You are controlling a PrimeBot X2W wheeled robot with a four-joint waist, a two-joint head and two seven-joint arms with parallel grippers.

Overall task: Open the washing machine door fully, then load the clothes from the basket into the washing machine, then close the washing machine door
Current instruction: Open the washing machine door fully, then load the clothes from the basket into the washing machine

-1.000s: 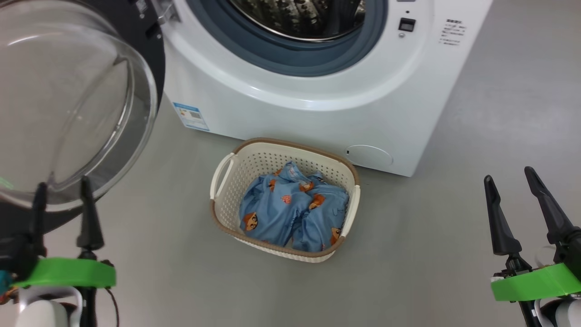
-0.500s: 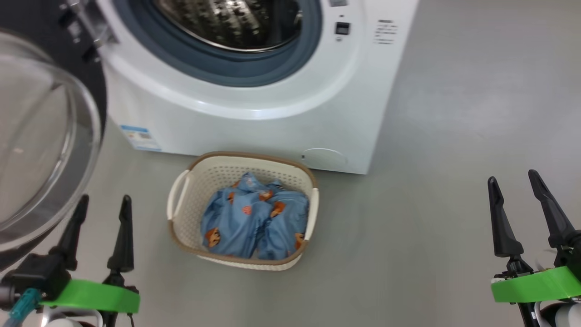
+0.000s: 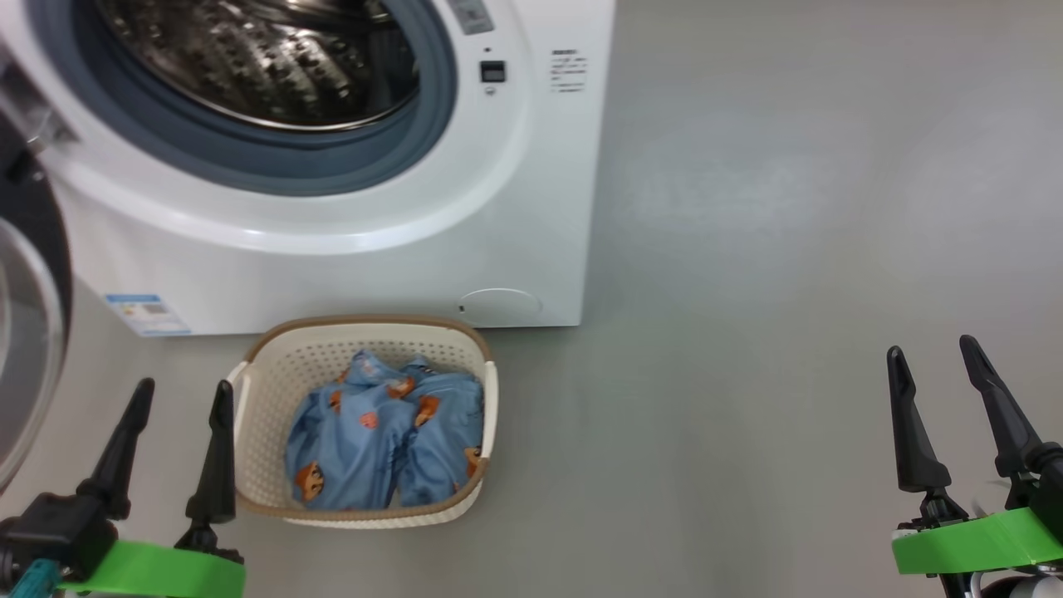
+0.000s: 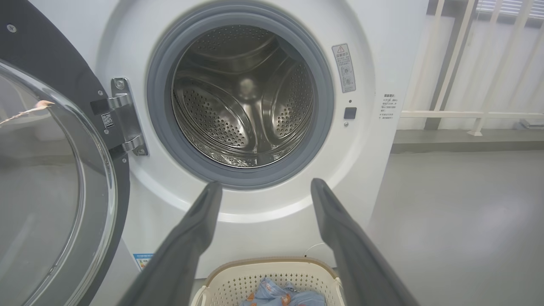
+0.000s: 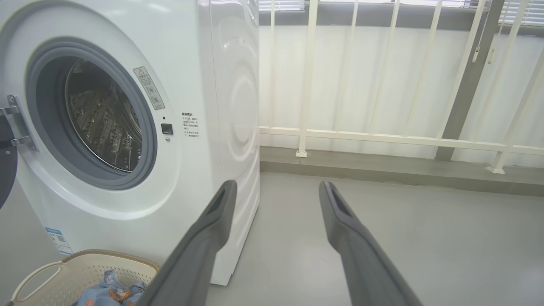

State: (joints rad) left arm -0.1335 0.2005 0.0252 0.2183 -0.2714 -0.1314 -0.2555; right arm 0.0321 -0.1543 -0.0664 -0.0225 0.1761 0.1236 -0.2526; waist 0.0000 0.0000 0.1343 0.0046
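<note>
The white washing machine [image 3: 531, 208] [image 4: 374, 170] [image 5: 229, 106] stands open, its steel drum bare inside. Swung out to the left is the washing machine door [image 3: 25, 349] [image 4: 46, 170], black with a clear glass bowl. On the floor in front sits the cream basket [image 3: 266, 382] [image 4: 238, 282] [image 5: 80, 265], holding the light blue clothes [image 3: 382, 436] [image 4: 276, 295] [image 5: 106, 293]. My left gripper [image 3: 183, 394] [image 4: 265, 185] is open just left of the basket, holding nothing. Far to the right, over bare floor, my right gripper [image 3: 930, 353] [image 5: 276, 187] is open and empty.
Grey floor [image 3: 747, 332] spreads to the right of the machine. A white railing [image 5: 382, 138] and a low ledge run behind it along the wall. The open door takes up the space at the left.
The head camera has swung to the right, so machine, door and basket sit further left in the picture. The left gripper now stands lower and beside the basket instead of under the glass bowl.
</note>
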